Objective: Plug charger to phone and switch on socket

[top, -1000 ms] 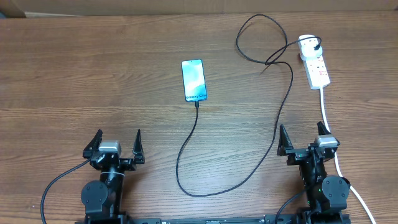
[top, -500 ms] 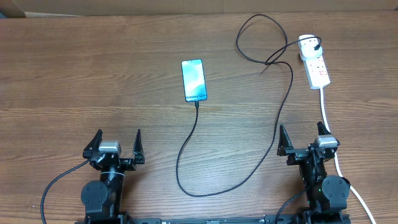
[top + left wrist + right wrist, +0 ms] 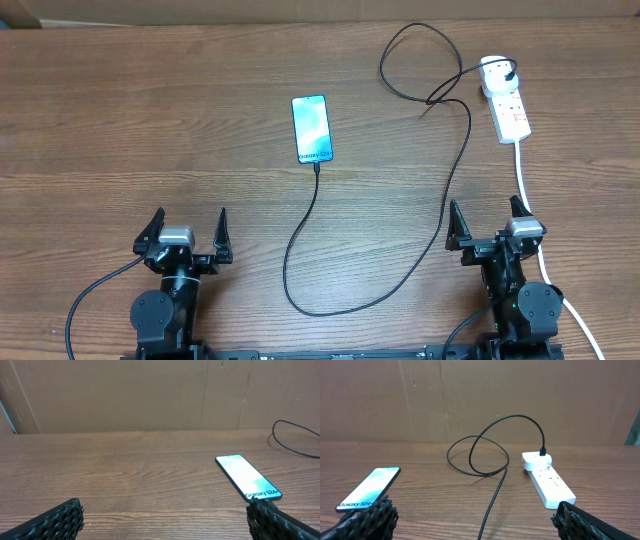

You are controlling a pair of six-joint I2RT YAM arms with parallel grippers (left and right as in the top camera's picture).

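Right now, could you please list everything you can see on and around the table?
phone: one, blue-white screen, flat, mid-table.
charger cable: one, black, from the phone's near edge, looping round to the power strip.
power strip: one, white, far right.
white cord: one, from the strip toward the right arm.
table: one, brown wood.
left fingers: two, black, open, near edge.
right fingers: two, black, open, near edge.

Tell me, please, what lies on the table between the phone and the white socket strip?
Between the phone and the socket, only the black cable of the charger loops over bare table; the overhead and right wrist views show it.
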